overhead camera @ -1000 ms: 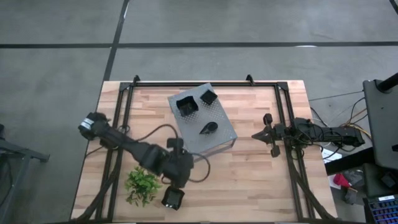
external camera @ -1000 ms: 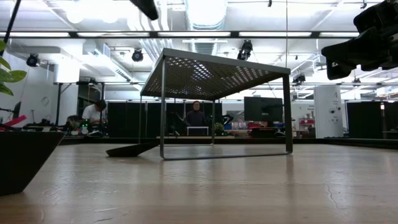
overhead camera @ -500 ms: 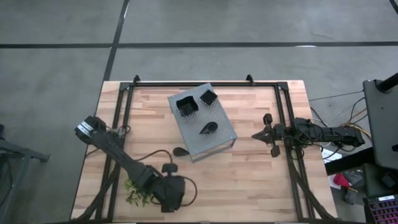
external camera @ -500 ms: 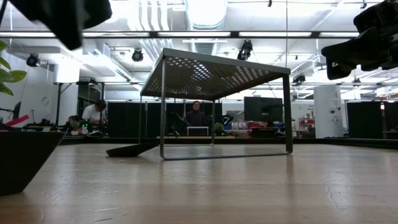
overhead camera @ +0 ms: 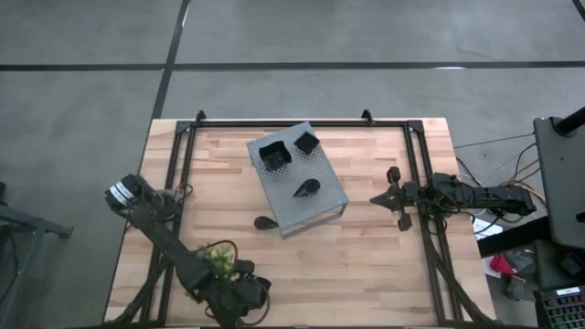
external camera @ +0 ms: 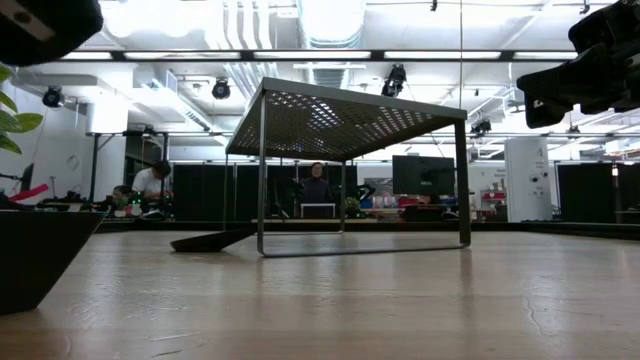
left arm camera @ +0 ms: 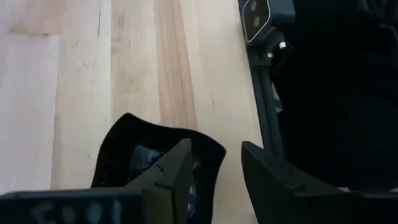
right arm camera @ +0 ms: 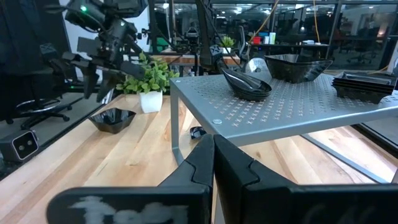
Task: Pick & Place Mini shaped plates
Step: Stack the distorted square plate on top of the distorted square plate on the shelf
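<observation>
At the table's near edge, your left gripper point(left arm camera: 214, 180) hovers well above a black dish point(left arm camera: 124, 158), fingers parted, not yet around its rim, nothing lifted. You have five dishes: this one, three on the grey stand point(overhead camera: 322, 196), one on the wood point(overhead camera: 266, 222) beside it. One plant point(overhead camera: 218, 257). A second ago this arm hung nearer the stand. Your right gripper point(right arm camera: 213, 163) waits shut.

In the high view, at the lower left of the frame, we see the left gripper point(overhead camera: 239, 302) only as a dark mass, partly cut by the bottom edge. It covers part of the green plant point(overhead camera: 217, 257). In the left wrist view, the bottom edge cuts the black plate point(left arm camera: 124, 163).
</observation>
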Controlling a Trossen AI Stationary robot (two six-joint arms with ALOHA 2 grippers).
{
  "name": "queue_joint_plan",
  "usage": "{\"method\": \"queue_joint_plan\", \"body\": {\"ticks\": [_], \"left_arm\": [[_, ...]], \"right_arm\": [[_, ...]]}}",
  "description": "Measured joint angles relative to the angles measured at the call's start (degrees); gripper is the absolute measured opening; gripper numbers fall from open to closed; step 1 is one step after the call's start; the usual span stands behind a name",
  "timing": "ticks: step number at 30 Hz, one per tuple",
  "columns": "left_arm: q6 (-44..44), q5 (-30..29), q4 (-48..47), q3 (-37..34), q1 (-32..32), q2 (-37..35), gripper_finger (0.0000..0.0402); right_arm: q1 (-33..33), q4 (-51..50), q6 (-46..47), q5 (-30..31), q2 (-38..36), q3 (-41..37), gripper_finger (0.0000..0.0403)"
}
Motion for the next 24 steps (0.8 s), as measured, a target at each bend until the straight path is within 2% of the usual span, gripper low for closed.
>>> {"method": "queue_joint_plan", "body": {"ticks": [6, 12, 24], "left_arm": [[-1.3, 0.2, 2.4, -3.1, -0.7, 0.0, 0.0118], [-3.5, 1.1, 8.8, -4.3, -1.4, 0.0, 0.011], [-2.3, 0.6, 9.3, -7.2, -2.2, 0.1, 0.0107]], "right_arm": [[0.0, 0.0, 0.0, 0.0, 0.0, 0.0, 0.0009], [0.0, 0.0, 0.0, 0.0, 0.0, 0.0, 0.0009], [0.0, 0.0, 0.0, 0.0, 0.0, 0.0, 0.0009]]}}
